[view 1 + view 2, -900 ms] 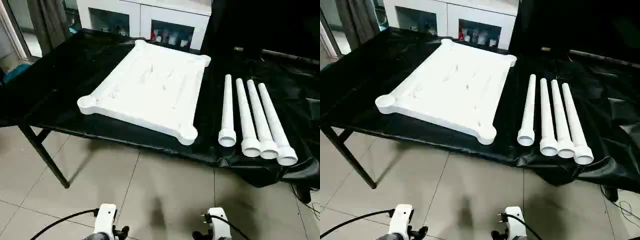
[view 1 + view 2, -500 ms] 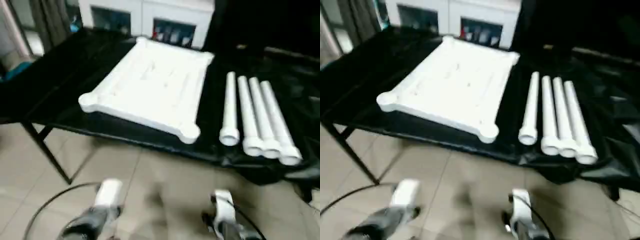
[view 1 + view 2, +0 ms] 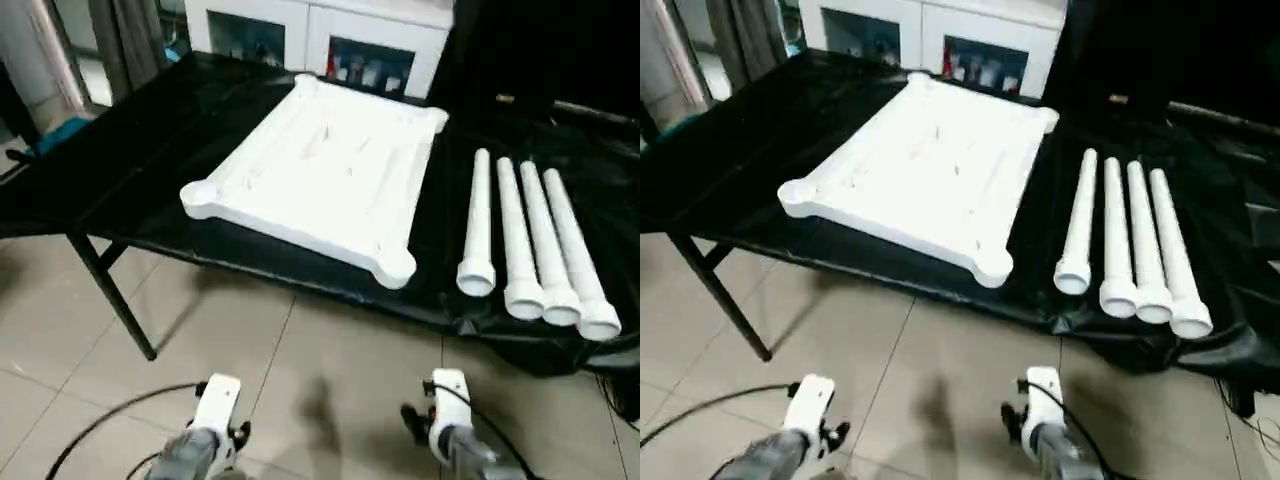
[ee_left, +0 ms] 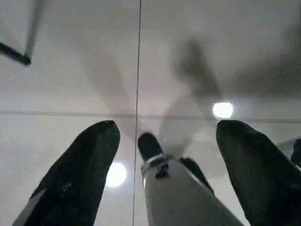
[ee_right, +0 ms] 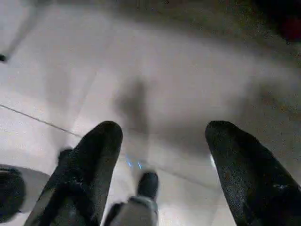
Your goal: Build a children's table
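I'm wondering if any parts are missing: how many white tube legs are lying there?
4. The legs lie side by side on the black-draped table, right of the white tabletop, wide ends toward the near edge. None looks hidden.

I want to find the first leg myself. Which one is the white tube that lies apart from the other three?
Look at the big table with the black cloth. The white tabletop lies upside down on it, and beside that lie four white legs in a row. Your leg is the one nearest the tabletop, with a dark gap beside it, while the other three legs lie close together.
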Robot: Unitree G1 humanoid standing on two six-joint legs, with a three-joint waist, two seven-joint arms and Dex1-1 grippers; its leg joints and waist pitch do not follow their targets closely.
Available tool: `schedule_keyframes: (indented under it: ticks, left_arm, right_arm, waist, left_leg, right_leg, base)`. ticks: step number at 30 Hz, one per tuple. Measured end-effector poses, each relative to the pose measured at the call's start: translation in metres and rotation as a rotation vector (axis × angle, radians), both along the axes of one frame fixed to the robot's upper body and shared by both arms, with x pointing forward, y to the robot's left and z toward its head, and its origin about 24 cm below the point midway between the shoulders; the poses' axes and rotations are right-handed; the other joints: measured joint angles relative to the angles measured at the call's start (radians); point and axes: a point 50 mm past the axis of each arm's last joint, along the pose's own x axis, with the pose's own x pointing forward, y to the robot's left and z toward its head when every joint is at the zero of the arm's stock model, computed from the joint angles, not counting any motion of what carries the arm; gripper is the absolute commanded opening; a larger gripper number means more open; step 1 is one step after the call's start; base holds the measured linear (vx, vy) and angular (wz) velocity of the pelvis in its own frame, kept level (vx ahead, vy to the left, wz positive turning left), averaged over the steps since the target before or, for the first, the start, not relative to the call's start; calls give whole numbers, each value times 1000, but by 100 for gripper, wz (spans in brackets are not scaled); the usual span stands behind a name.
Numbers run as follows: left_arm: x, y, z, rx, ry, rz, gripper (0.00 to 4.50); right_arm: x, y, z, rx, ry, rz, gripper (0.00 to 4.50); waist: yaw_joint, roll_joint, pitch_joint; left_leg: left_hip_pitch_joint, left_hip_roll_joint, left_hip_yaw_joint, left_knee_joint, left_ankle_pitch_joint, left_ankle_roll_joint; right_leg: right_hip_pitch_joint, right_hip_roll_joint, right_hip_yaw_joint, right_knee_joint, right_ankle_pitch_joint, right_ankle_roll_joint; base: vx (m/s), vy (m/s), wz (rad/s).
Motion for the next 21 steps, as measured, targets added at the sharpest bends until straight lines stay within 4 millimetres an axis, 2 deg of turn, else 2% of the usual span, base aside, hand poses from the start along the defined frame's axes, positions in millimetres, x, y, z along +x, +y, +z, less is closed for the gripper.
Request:
schedule_keyframes:
  ticks: [5,8,13,16,19,21]
  left_arm:
    - [3,-7,15,-34,-137,-44,384]
    - [-5,-13,27,-47,-218,-75,384]
    - [-10,-23,47,-71,-303,-132,384]
    - [-16,-22,70,-64,-403,-163,384]
    - [-17,-18,89,-51,-460,-175,384]
    - [-14,-15,109,-53,-526,-153,384]
  right_arm:
    - [-14,-5,15,41,-104,40,317]
    - [-30,-11,24,48,-141,41,317]
    - [-43,-15,41,66,-205,54,317]
    - [-53,-18,69,108,-323,60,317]
    - [-56,-25,93,111,-402,70,317]
    - [-55,-29,115,106,-474,80,317]
  waist:
    - [-2,2,1]
    - [-4,3,2]
    - [-7,13,7]
    - [-4,16,7]
    - [-4,18,7]
    - [-5,19,7]
  left_leg:
    - [0,0,0,0,-2,-4]
    - [1,0,0,-2,-3,-4]
    - [1,0,0,-4,-3,-4]
    - [1,0,0,-8,-3,-4]
    - [0,0,0,-9,-3,-4]
    - [0,0,0,-10,-3,-4]
  right_leg:
    - [1,0,0,-2,0,0]
    - [2,0,0,-4,0,0]
    - [1,0,0,-7,0,2]
    - [2,1,0,-11,-1,5]
    - [2,2,0,-14,1,8]
    - [2,2,0,-16,2,9]
  base:
    - [0,0,0]
    - [0,0,0]
    - [0,0,0]
    - [0,0,0]
    - [0,0,0]
    - [0,0,0]
